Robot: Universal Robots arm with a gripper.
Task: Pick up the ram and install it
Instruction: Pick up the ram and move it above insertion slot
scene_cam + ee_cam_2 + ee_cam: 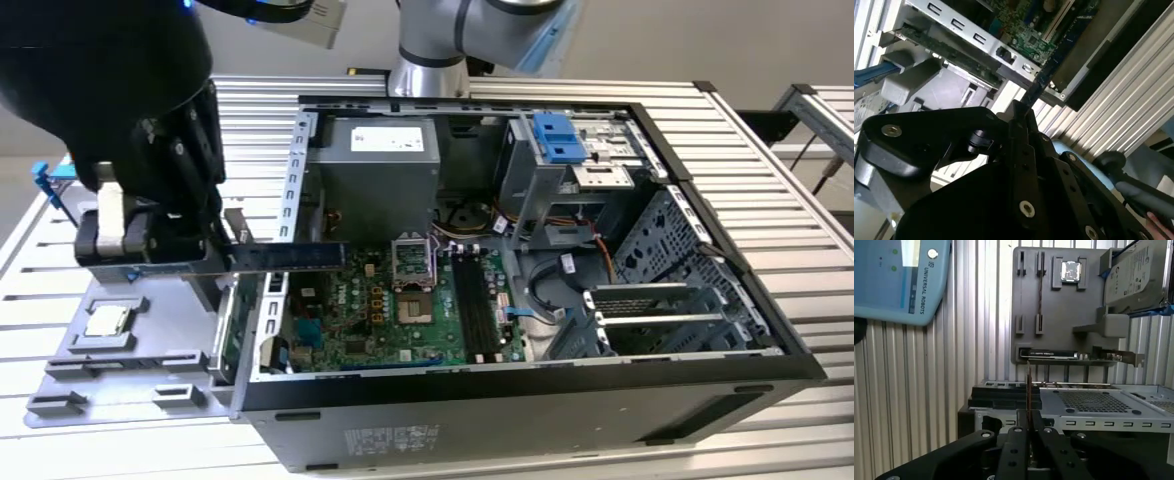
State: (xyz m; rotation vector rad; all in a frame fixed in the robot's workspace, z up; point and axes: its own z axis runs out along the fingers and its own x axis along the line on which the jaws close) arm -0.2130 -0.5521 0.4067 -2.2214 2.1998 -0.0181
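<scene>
Ram point(294, 257) tight in the pinch of my gripper point(1028, 429), across the side wall of the open computer case point(534, 420), near the grey tray point(160, 345)

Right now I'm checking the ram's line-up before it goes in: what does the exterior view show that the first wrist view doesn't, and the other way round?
Exterior view: the inside of the open case, with the motherboard, its memory slots and the power supply.
First wrist view: the ram seen edge-on, standing straight out from between the fingers, plus the hard drive and a teach pendant.
Both: the gripper shut on the ram, and the grey tray holding a processor chip.
</scene>
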